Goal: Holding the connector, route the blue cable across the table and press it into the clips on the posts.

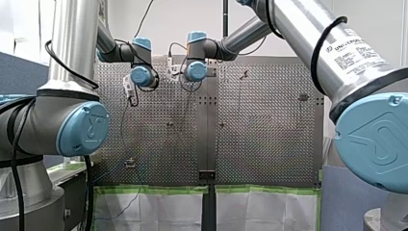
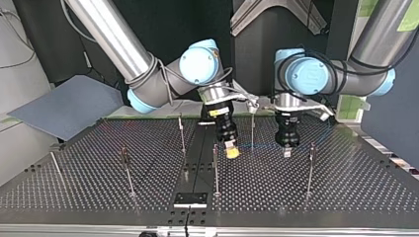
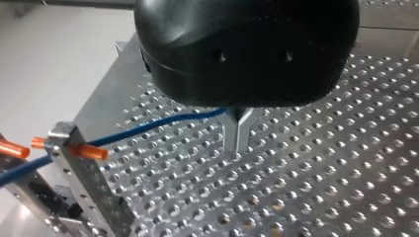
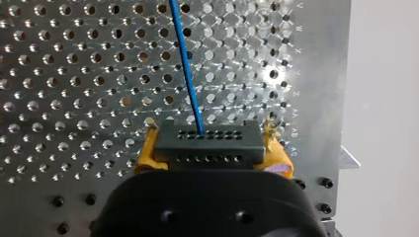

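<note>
Two grippers point down close above the tabletop [image 3: 321,163], side by side near its middle in the top view, where both arms slope in from the far side. My right gripper [image 2: 231,151], the left one in that view, has its yellow pads [image 4: 148,157] clamped on the two ends of the black connector [image 4: 207,142]. The blue cable [image 4: 187,74] leaves the connector's face and runs ahead over the holes. My left gripper [image 3: 238,134] has its metal fingers pinched narrow on the cable, which stretches from them through an orange clip [image 3: 74,149] on a post [image 3: 86,187] beside it.
</note>
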Motion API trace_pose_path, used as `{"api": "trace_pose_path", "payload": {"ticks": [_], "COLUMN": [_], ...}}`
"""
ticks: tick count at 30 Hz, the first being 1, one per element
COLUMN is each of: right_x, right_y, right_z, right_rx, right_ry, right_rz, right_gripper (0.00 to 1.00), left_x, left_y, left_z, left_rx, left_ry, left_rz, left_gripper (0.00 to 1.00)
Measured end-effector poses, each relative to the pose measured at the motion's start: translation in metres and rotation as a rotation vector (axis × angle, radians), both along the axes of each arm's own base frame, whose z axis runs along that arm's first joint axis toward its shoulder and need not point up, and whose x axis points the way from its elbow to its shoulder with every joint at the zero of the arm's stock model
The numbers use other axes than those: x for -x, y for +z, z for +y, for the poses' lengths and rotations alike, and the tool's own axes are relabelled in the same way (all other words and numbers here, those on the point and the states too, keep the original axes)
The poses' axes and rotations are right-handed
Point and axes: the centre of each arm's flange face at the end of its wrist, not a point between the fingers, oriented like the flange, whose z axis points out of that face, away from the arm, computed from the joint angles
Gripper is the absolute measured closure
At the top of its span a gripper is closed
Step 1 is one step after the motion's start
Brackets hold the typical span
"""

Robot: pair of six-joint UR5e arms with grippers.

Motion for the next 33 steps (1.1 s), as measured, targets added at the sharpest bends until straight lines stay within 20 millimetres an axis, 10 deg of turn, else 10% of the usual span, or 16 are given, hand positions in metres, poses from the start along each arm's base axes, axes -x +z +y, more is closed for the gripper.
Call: {"api": "trace_pose_path", "payload": {"ticks": [33], "right_x": [0.039], "right_y": [-0.110], "right_z": [0.009], "right_rx": [-0.148], "right_ry": [-0.005], "right_rz": [0.161], "right_gripper": [1.00], "left_x": [0.073], "left_y": [-0.101], "left_z": [-0.005], "left_rx": [0.005], "left_ry": [0.016], "left_rz": [0.090], "left_gripper": [1.00]}}
